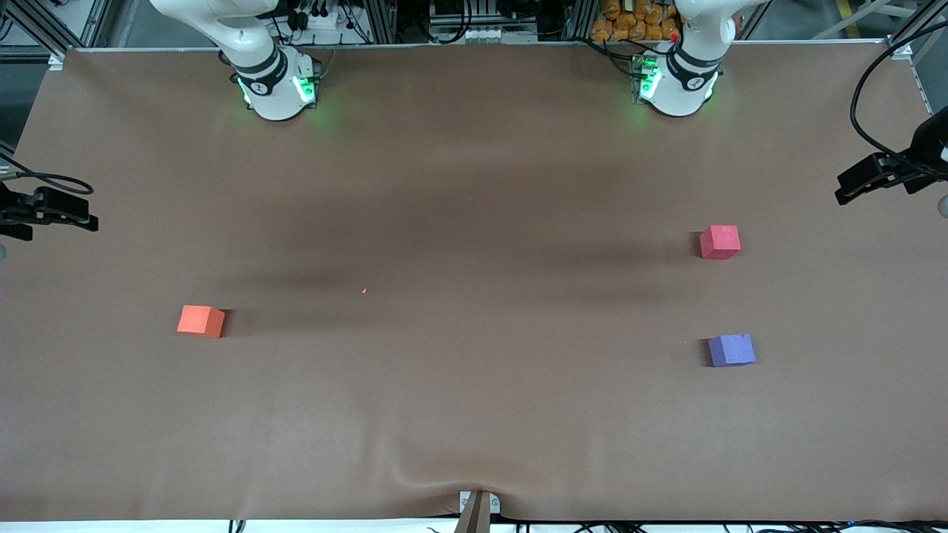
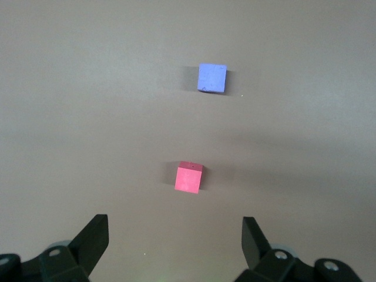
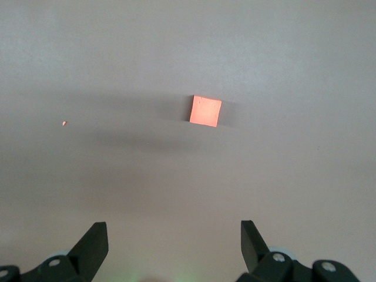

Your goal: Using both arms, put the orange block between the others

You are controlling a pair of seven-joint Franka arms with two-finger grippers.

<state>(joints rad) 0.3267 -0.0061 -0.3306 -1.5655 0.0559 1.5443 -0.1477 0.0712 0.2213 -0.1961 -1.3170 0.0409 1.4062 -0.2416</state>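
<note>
Even, bright overhead light on the brown counter (image 1: pixel 474 414), no harsh glare. Green glow spills from both arm bases onto the cloth around them. Broad soft shadow bands run across the middle of the counter. The orange block (image 1: pixel 201 320) throws a short dark shadow toward the left arm's end; the pinkish-red cube (image 1: pixel 720 242) and purple-blue cube (image 1: pixel 732 350) cast theirs toward the right arm's end. Wrist views are paler and washed, cube edges a little soft, the dark tool tips blurred. The front view is crisp.

An orange block (image 1: pixel 201 320), a pinkish-red cube (image 1: pixel 720 242) and a purple-blue cube (image 1: pixel 732 350) on a plain brown table (image 1: pixel 474 414).
</note>
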